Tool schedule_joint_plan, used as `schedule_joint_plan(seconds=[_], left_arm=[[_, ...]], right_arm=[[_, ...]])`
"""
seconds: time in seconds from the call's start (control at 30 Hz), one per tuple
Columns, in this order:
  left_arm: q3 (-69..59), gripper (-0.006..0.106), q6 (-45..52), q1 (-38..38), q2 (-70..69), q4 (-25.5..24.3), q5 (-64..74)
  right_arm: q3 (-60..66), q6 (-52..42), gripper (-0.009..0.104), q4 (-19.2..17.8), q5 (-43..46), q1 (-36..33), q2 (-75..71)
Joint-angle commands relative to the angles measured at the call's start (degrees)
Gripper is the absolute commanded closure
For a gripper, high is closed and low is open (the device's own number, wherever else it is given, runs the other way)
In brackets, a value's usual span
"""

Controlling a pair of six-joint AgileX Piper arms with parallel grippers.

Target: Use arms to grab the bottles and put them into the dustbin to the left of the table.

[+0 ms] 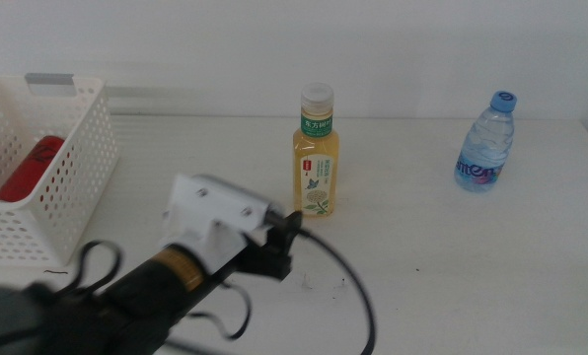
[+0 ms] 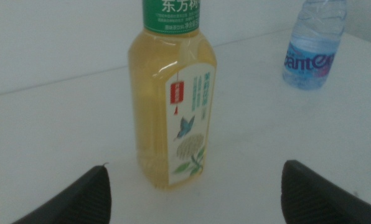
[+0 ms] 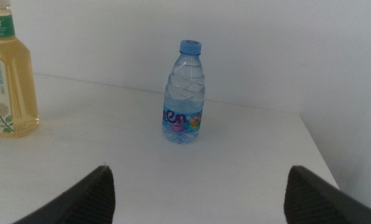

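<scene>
The yellow tea bottle (image 1: 318,153) (image 2: 173,106) stands upright mid-table, with a white cap and a green label. My left gripper (image 1: 282,242) (image 2: 196,168) is open just in front of it, a jaw to either side, touching nothing. Far right stands the small blue-capped water bottle (image 1: 486,143) (image 3: 184,96) (image 2: 311,43). My right gripper (image 3: 199,169) is open and faces it from a distance; it is out of the middle view. The red soda can (image 1: 28,168) lies inside the white dustbin (image 1: 89,148) at the left.
The white table (image 1: 452,266) ends at a pale wall behind the bottles. The left arm's white housing and thick black cable (image 1: 358,286) cross the front left. The table's right edge runs close past the water bottle.
</scene>
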State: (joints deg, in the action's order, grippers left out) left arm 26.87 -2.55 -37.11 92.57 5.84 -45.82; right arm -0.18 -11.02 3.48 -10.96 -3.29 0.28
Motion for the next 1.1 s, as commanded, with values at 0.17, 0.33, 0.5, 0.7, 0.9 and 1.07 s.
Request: schedule_joint_plan(seconds=[0.17, 0.33, 0.5, 0.7, 0.9, 1.07], left_arm=[[12.2, 0.007, -4.0, -0.6, 11.1, -1.1, -0.3], [19.0, 0.007, -4.4, -0.6, 17.0, 1.4, 0.8], [23.7, 0.007, -3.9, -0.6, 21.9, 5.1, 0.8], [27.4, 0.007, -2.8, -0.5, 25.2, 8.2, 1.7], [29.7, 0.007, -1.8, 0.2, 27.3, 7.8, 1.9], [33.3, 0.007, -1.8, 1.2, 30.3, 7.2, 1.5]], right_arm=[[0.2, -0.4, 0.018, -0.4, 0.3, 0.5, -0.3], [0.2, -0.4, 0.018, -0.4, 0.3, 0.5, -0.3], [0.2, -0.4, 0.018, -0.4, 0.3, 0.5, -0.3], [0.2, -0.4, 0.018, -0.4, 0.3, 0.5, -0.3], [0.2, -0.4, 0.018, -0.4, 0.3, 0.5, -0.3], [0.2, -0.4, 0.018, -0.4, 0.3, 0.5, -0.3]])
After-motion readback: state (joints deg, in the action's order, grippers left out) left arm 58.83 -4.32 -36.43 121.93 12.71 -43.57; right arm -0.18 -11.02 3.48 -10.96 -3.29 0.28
